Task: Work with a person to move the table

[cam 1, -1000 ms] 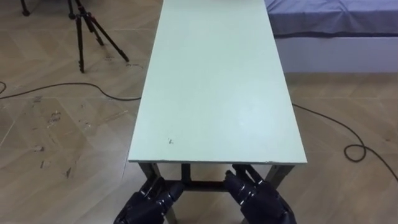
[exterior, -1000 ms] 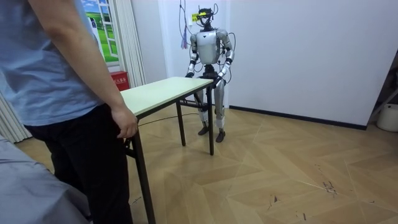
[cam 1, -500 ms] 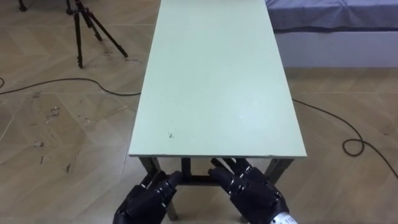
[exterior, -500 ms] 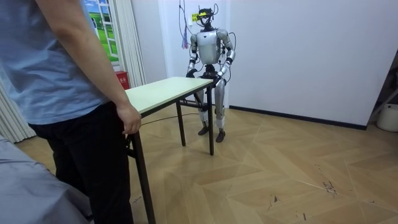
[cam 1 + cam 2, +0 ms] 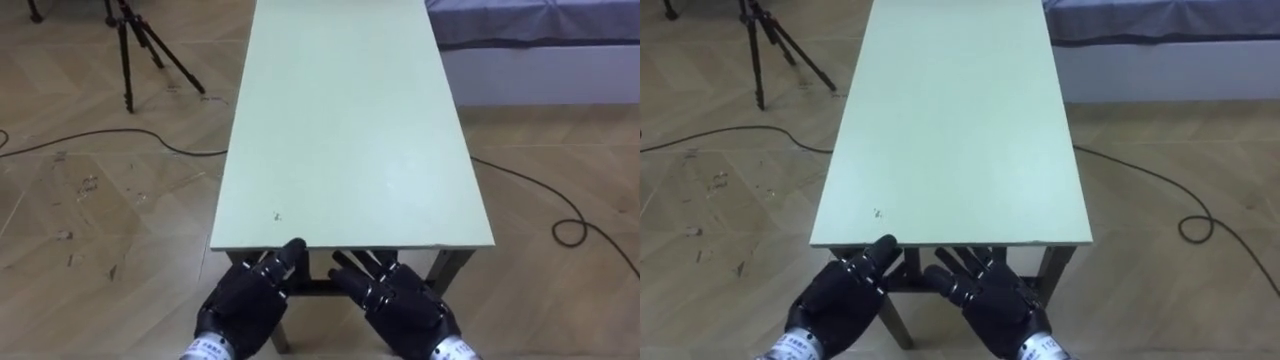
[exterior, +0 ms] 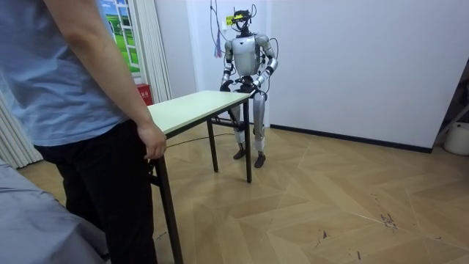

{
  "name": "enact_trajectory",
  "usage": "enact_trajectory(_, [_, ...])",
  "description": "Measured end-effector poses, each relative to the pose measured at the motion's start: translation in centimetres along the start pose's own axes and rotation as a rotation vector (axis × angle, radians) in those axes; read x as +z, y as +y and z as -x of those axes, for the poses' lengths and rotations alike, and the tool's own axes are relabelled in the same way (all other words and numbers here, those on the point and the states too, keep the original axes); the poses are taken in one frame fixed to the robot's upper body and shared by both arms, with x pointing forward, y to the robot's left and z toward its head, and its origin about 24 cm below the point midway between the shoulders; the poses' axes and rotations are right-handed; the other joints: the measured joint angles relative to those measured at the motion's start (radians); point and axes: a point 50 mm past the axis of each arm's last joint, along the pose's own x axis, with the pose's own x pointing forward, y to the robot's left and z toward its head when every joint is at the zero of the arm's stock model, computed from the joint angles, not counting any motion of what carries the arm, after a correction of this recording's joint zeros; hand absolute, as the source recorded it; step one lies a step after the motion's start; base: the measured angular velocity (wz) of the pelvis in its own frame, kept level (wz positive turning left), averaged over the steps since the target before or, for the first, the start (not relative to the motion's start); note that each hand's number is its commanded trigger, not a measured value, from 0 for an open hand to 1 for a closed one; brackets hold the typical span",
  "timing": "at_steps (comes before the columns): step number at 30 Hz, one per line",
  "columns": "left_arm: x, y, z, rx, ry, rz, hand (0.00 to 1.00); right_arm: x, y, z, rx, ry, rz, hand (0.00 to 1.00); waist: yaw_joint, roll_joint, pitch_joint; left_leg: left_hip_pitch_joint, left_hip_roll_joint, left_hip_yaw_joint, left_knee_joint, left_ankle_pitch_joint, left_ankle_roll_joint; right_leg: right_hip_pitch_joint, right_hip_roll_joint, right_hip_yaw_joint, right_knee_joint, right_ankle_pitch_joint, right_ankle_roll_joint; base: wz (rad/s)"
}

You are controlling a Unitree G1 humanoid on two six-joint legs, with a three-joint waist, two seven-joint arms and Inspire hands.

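Table (image 5: 345,120), near edge above straight fingers (image 5: 352,274), left hand (image 5: 245,305), right hand (image 5: 402,308)

table (image 5: 350,130) top: free | far left: tripod (image 5: 127,60) | far right: bed (image 5: 540,30)

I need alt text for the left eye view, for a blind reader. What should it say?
Seen from above, the robot's left hand and right hand are open just below the near short edge of a long pale green table. A tripod stands on the wooden floor at upper left, a bed at upper right.

Head eyes above table (image 5: 350,120); room camera opposite
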Motion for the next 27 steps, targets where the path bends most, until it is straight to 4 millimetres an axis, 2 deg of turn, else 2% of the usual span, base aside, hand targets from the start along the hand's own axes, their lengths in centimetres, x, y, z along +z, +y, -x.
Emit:
enact_trajectory(9, [-1.1,-0.6,0.0,-0.031,0.069,-0.05,0.0,0.0,0.3,-0.2,0.023,0.032,0.018,0.0,-0.011,0.0,-0.001,-0.002,-0.001,0.005,-0.003,0.001,0.0,-0.008,-0.001,0.002,0.001,0.0,0.0,0.0])
enact_trajectory(19, [-1.0,-0.6,0.1,-0.041,0.11,-0.133,0.0,0.2,0.3,-0.3,0.034,0.063,0.039,0.0,-0.026,-0.006,-0.0044,-0.001,0.001,0.012,-0.007,0.002,0.001,-0.013,-0.002,0.003,0.001,0.0,0.0,0.0])
enact_trajectory(27, [-1.1,-0.7,0.0,-0.04,0.101,-0.035,0.0,-0.1,0.5,-0.3,0.024,0.021,-0.145,0.0,-0.024,-0.01,-0.0038,0.004,0.003,0.02,-0.005,0.002,0.001,-0.011,-0.001,0.013,0.001,0.002,0.0,-0.03])
